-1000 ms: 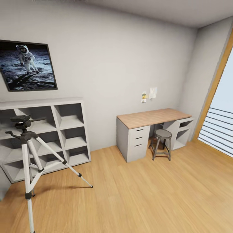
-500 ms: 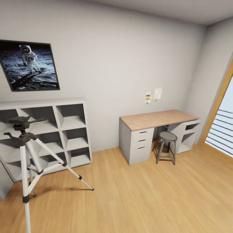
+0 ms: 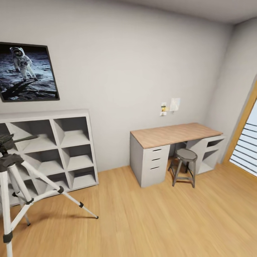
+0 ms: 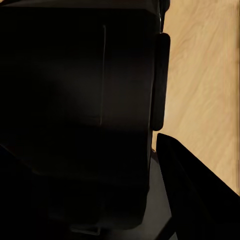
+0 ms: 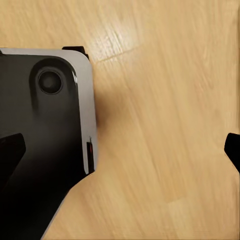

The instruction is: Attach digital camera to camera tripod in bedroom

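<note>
On the plank floor (image 3: 160, 221), the camera tripod (image 3: 14, 185) stands (right gripper (image 5: 120, 150) spread; left unclear).

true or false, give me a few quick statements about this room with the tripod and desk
1. The camera tripod stands at the head view's left, in front of the white shelving. True.
2. A digital camera sits on the tripod's head. False: nothing is mounted on it.
3. A round stool stands at the desk. True.
4. The desk top is white. False: it is light wood.
5. An astronaut picture hangs above the shelving. True.
</note>
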Tool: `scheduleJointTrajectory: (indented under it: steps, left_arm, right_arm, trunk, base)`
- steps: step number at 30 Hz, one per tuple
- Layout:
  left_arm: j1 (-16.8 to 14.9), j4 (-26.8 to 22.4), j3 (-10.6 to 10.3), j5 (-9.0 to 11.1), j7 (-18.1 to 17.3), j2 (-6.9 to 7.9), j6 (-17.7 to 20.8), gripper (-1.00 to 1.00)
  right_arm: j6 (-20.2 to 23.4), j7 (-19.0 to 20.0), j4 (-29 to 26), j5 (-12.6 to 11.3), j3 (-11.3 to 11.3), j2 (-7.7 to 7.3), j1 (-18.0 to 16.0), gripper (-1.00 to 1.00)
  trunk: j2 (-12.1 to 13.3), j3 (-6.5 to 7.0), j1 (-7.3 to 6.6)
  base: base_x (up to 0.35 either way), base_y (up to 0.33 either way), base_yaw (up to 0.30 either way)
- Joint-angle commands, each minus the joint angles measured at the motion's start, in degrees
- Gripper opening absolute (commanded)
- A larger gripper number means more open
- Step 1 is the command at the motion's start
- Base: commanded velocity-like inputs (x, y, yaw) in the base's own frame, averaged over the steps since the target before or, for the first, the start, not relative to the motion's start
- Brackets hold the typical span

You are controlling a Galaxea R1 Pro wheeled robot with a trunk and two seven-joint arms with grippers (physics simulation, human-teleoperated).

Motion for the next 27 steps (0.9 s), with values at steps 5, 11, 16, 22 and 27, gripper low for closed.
scheduleJointTrajectory:
  steps: [5,11,16,22,27]
  left_arm:
    - [-0.1,0.0,-0.1,0.0,0.2,-0.02,-0.2,-1.0]
    - [-0.1,0.0,-0.1,0.0,0.2,-0.02,-0.2,-1.0]
    - [-0.1,0.0,-0.1,0.0,0.2,-0.02,-0.2,-1.0]
    - [-0.1,0.0,-0.1,0.0,0.3,-0.14,-0.2,-1.0]
    - [-0.1,0.0,0.0,0.0,0.3,-0.27,-0.1,-1.0]
  right_arm:
    - [-0.3,0.1,0.2,0.5,-0.5,-0.06,-0.1,1.0]
    - [-0.3,0.0,0.2,0.5,-0.5,-0.06,-0.1,1.0]
    - [-0.3,0.0,0.2,0.5,-0.5,-0.06,-0.1,1.0]
    - [-0.3,0.0,0.2,0.5,-0.5,-0.06,-0.1,1.0]
    - [-0.3,0.0,0.2,0.5,-0.5,-0.06,-0.1,1.0]
  trunk:
    - [-0.1,-0.12,0.06]
    - [-0.1,-0.12,0.06]
    - [-0.1,-0.12,0.06]
    - [-0.1,-0.12,0.06]
    - [-0.1,-0.12,0.06]
  base:
    - [0.289,-0.143,0.218]
    - [0.289,-0.142,0.268]
    - [0.08,-0.038,0.277]
    - [0.009,-0.004,0.277]
    - [0.001,0.0,0.277]
